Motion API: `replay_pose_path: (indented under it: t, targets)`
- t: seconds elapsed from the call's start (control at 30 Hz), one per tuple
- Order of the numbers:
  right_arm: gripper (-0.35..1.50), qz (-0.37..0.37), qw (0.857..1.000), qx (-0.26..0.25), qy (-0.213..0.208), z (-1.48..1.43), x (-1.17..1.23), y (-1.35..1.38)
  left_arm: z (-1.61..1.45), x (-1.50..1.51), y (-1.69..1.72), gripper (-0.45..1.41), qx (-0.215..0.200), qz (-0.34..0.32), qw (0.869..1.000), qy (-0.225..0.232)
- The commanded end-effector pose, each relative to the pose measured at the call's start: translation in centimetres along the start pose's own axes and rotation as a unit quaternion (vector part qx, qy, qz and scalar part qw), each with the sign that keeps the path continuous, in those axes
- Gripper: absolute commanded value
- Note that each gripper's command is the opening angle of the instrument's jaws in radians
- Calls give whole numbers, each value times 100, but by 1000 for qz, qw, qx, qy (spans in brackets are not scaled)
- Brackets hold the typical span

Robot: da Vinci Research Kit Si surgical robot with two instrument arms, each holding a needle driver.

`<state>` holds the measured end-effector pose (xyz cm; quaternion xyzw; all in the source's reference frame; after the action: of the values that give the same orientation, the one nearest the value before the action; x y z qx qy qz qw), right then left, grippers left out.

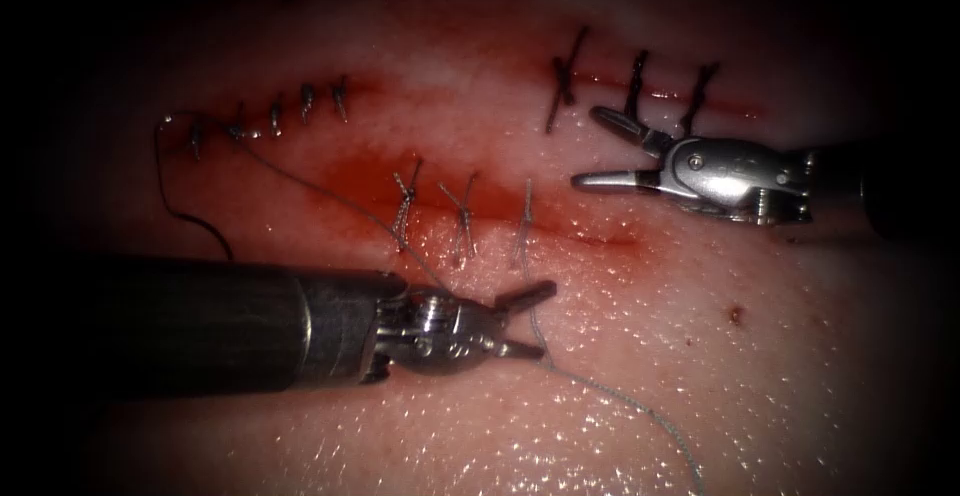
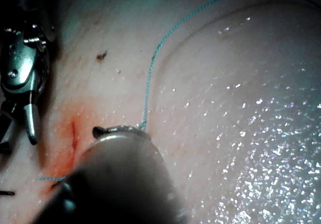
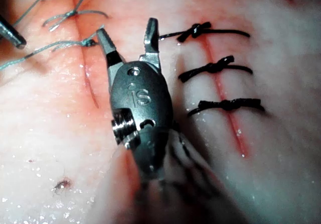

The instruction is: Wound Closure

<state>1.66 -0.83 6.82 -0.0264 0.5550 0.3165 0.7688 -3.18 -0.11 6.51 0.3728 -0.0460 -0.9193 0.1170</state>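
From the endoscope, the left tool (image 1: pixel 528 321) lies low on the tissue (image 1: pixel 720 356), its fingers apart, with the pale thread (image 1: pixel 610 396) running between them; whether they pinch it is hard to tell. The right tool (image 1: pixel 600 148) hovers with fingers spread wide, holding nothing, beside the dark stitches (image 1: pixel 636 81).

In the left wrist view, the shaft hides its own fingers; thread (image 2: pixel 150 78) curves away.

In the right wrist view, the open fingers (image 3: pixel 150 33) sit between stitch rows.

I can't make out the needle.
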Motion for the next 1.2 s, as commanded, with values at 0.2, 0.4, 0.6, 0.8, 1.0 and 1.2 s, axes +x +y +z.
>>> replay_pose_path:
  t: [0.2,0.4,0.6,0.8,1.0,1.2]
  targets:
    - [131,1,1000,1,0,6,-7,-8,10,-7,7,64,-6,3,1000,-4]
    - [131,3,1000,1,0,7,-7,-8,16,-3,10,64,-3,3,1000,-8]
    - [131,3,1000,2,-1,8,-7,-9,17,7,5,61,4,15,1000,-7]
    - [131,2,1000,2,0,8,-10,-10,12,14,4,37,15,20,1000,-1]
    - [131,-5,999,33,-3,8,-21,-21,-2,16,-5,9,49,14,998,21]
    - [133,-11,997,70,-6,0,-22,-35,-8,13,-12,-45,46,13,999,26]
